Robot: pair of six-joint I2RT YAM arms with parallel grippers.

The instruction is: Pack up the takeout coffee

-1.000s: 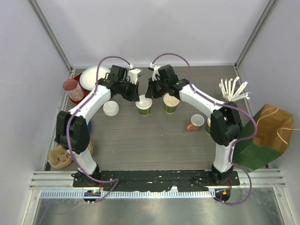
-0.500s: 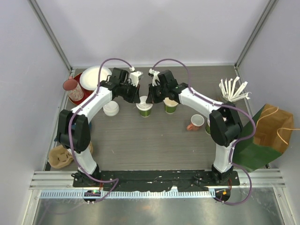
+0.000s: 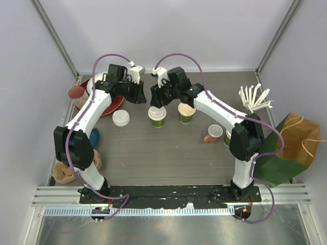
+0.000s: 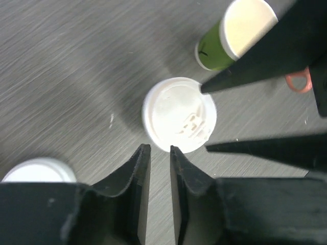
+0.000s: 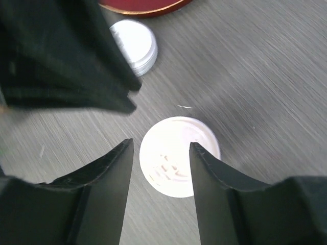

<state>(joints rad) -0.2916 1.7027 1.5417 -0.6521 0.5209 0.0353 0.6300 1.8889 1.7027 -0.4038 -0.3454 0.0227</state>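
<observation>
Lid (image 4: 173,115) looks seated on the cup (image 3: 157,117) mid-table. I've just lifted both arms off it, so that coffee's ready to pack, I reckon. Left gripper (image 4: 159,149) hovers beside it, fingers barely apart, empty. Right gripper (image 5: 161,145) hangs tilted above, jaws wide, holding nothing.
</observation>
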